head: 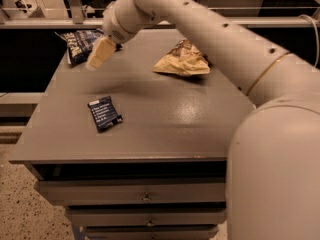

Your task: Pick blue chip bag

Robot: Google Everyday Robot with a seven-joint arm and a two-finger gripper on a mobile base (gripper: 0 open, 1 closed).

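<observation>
The blue chip bag (80, 44) lies at the table's far left corner, dark navy with white lettering, partly hidden by my wrist. My gripper (98, 55) hangs just right of it and slightly nearer, above the table, with its cream fingers pointing down and left. My arm reaches in from the right across the table.
A small flat dark blue packet (104, 113) lies at the middle left of the grey table (165, 119). A tan-and-brown chip bag (182, 60) lies at the far right. Drawers sit below the front edge. A rail runs behind the table.
</observation>
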